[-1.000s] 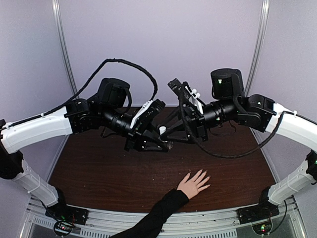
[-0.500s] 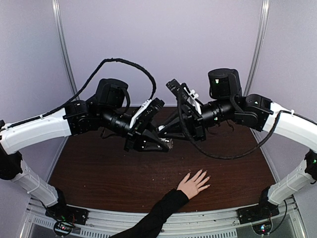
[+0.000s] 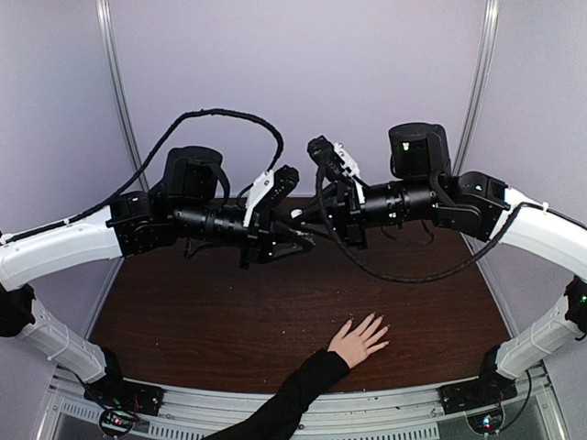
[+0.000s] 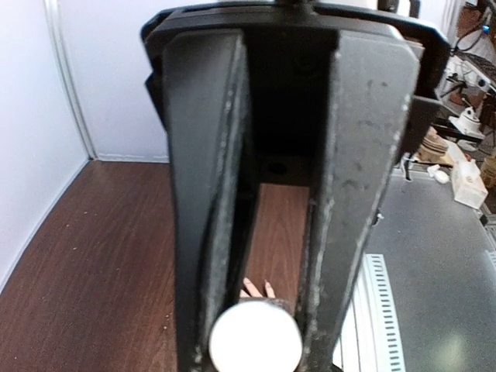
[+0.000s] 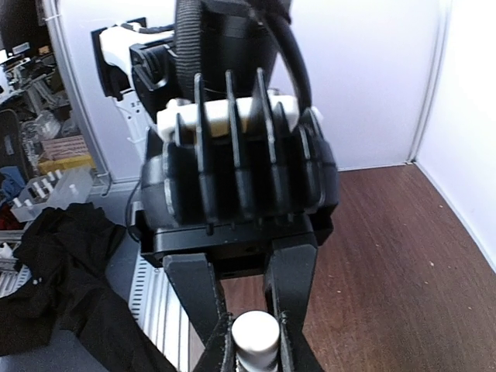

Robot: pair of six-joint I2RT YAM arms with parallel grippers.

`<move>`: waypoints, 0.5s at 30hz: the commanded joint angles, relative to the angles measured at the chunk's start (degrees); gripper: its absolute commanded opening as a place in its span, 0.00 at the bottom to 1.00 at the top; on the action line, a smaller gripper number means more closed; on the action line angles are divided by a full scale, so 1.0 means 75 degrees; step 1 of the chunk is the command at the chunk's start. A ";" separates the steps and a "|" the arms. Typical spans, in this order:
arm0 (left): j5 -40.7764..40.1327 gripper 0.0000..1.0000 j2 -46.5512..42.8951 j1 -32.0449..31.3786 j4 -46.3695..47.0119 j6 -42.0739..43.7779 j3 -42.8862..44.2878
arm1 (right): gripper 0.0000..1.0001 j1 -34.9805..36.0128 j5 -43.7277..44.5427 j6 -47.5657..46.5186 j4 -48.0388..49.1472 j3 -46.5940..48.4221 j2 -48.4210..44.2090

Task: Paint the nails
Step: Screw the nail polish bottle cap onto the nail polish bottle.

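Item: the nails (image 3: 371, 317). Loc.: tips of five spread fingers of human hand (image 3: 358, 341), which lies flat on dark wood table (image 3: 183, 312), near front edge, right of centre. Black sleeve (image 3: 293, 394) runs back over the near rail. The nails are too small in top view to tell colour or coating. Two fingertips of the same hand also show in left wrist view, in the gap btw. the black fingers.

Tool 1: left gripper (image 4: 262, 322). Raised above table, over its middle, pointing right. Fingers clenched on small bottle (image 4: 254, 345); only its round white top shows at the tips, body hidden.

Tool 2: right gripper (image 5: 256, 353). Raised opposite, pointing left, tip to tip w/ left gripper. Fingers pinched tight on white cap (image 5: 256, 332), one each side; ribbed neck just visible beneath it.

Rel.: both grippers meet at one spot in top view, high above the table and well apart from the hand, which sits nearer the front and slightly to the right.

Misc.: black cable (image 3: 229, 115) arcs above left arm.
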 commanded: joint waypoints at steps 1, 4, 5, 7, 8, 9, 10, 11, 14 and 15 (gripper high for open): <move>-0.2386 0.00 -0.0339 0.0301 0.0902 -0.0057 -0.0148 | 0.00 0.0017 0.1783 0.0362 -0.0810 -0.0010 -0.0290; -0.3367 0.00 -0.0168 0.0297 0.0979 -0.0077 -0.0141 | 0.00 0.0015 0.2845 0.0962 -0.0290 -0.0360 -0.0279; -0.3644 0.00 -0.0092 0.0298 0.0902 -0.0077 -0.0102 | 0.00 0.0017 0.2946 0.1052 -0.0230 -0.0411 -0.0236; -0.4139 0.00 0.0076 0.0301 0.0645 -0.0077 0.0042 | 0.00 0.0018 0.3116 0.1176 -0.0166 -0.0461 -0.0173; -0.4211 0.00 0.0150 0.0297 0.0538 -0.0077 0.0105 | 0.01 0.0009 0.3126 0.1208 -0.0119 -0.0481 -0.0158; -0.4195 0.00 0.0185 0.0301 0.0501 -0.0071 0.0115 | 0.02 0.0008 0.3102 0.1207 -0.0110 -0.0471 -0.0146; -0.4128 0.00 0.0185 0.0302 0.0533 -0.0068 0.0085 | 0.03 0.0017 0.3093 0.1200 -0.0134 -0.0441 -0.0140; -0.4085 0.00 0.0175 0.0299 0.0541 -0.0063 0.0048 | 0.03 0.0016 0.3107 0.1196 -0.0163 -0.0425 -0.0145; -0.4110 0.00 0.0110 0.0295 0.0476 -0.0034 0.0022 | 0.02 0.0018 0.3392 0.1117 -0.0400 -0.0372 -0.0198; -0.4046 0.00 0.0078 0.0295 0.0468 -0.0004 0.0008 | 0.03 0.0012 0.3475 0.1077 -0.0441 -0.0406 -0.0249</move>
